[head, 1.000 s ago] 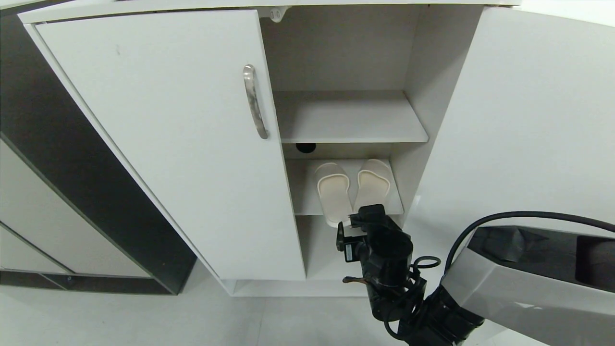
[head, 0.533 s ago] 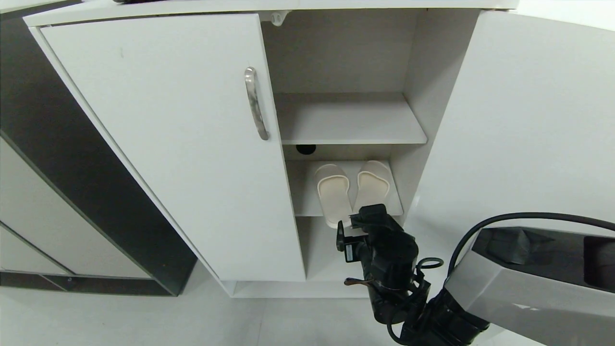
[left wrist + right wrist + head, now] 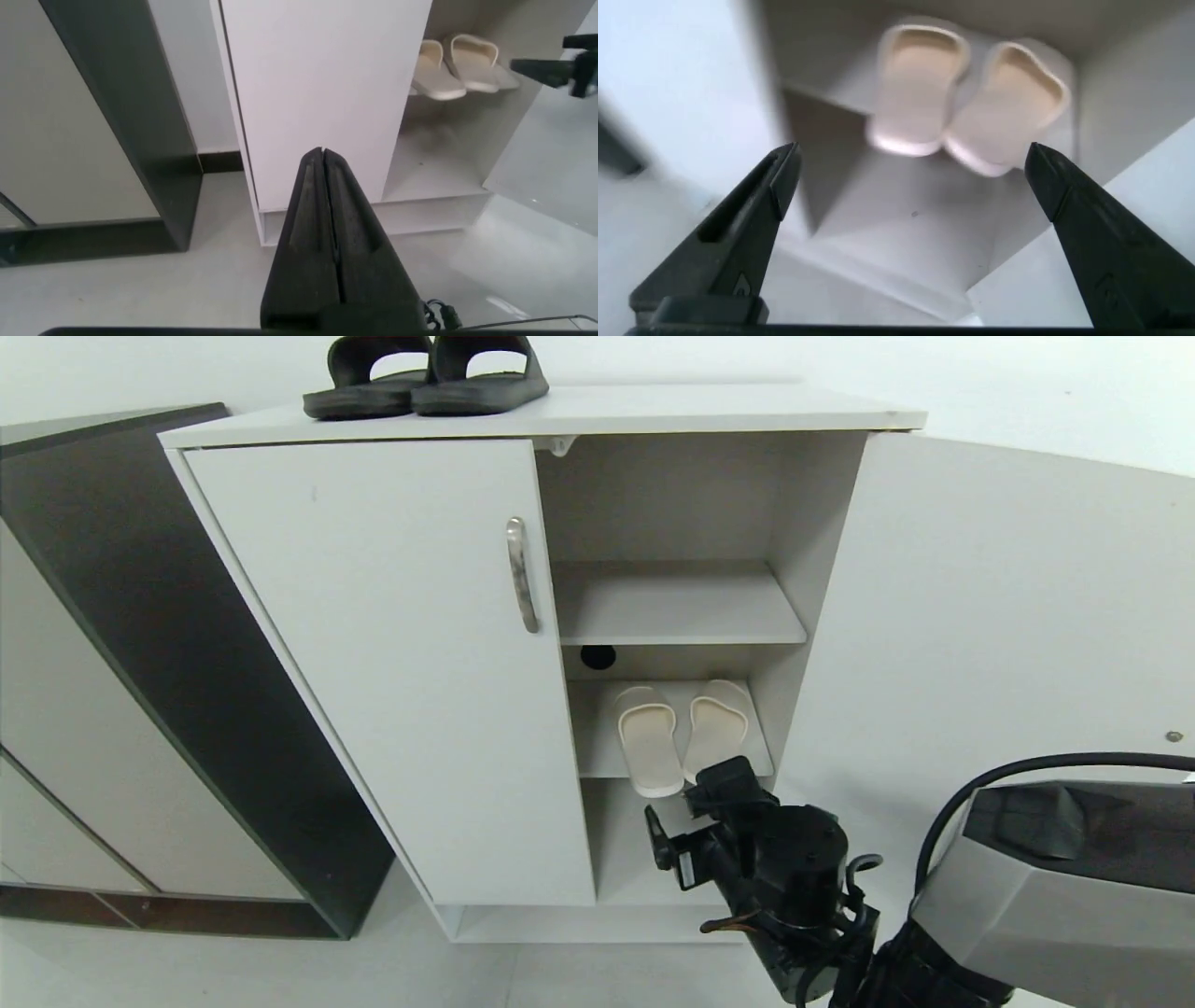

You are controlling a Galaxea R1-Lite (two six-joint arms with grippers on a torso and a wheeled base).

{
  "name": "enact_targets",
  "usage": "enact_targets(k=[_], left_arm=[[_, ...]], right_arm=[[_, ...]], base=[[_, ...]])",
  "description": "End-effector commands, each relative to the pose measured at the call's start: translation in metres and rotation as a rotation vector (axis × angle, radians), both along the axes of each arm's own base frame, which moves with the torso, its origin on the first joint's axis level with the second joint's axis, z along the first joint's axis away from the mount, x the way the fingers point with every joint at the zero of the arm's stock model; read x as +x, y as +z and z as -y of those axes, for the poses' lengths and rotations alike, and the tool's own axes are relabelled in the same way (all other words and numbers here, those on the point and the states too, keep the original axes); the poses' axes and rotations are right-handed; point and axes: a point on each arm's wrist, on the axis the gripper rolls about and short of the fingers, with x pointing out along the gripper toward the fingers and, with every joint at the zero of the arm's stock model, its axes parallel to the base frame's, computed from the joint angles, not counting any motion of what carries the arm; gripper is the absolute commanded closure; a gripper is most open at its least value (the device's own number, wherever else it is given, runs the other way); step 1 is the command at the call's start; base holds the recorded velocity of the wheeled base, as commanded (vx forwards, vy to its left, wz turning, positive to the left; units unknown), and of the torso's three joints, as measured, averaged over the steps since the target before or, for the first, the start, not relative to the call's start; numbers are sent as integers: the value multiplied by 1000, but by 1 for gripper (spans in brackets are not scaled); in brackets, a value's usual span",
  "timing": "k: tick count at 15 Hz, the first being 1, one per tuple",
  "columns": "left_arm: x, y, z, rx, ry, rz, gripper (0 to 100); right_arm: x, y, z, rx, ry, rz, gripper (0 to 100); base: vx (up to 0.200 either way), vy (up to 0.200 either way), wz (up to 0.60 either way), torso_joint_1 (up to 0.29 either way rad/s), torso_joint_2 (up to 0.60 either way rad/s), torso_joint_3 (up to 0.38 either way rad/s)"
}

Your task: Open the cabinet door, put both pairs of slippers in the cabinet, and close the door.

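While right jaws gape, cream slippers (image 3: 920, 93) beyond

I take this for a home entryway: a white shelved shoe cabinet (image 3: 392, 663) on pale floor (image 3: 233, 971), black open-toe slippers (image 3: 467, 392) on top, cream slippers (image 3: 649, 742) inside.

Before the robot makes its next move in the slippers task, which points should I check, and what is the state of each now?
1. Right door open: ok.
2. White slippers on the middle shelf: ok, but one overhangs the shelf's front edge.
3. Overhanging slipper clear of the door's closing path: cannot tell.
4. Black slippers inside the cabinet: not ok, they lie on the cabinet top.
5. Right gripper open and empty: ok.
6. Left gripper open for a grasp: not ok, shut.
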Motion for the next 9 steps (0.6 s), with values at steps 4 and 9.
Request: enact_targets(k=[4,9], left_arm=[[0,0,0,0,2,-1,100],[0,0,0,0,2,-1,100]], right_arm=[[-37,14,26,-29,142,-39,0],[-37,5,25,-49,175,-63,0]], base=[[0,0,0,4,2,179],[0,0,0,0,0,0]])
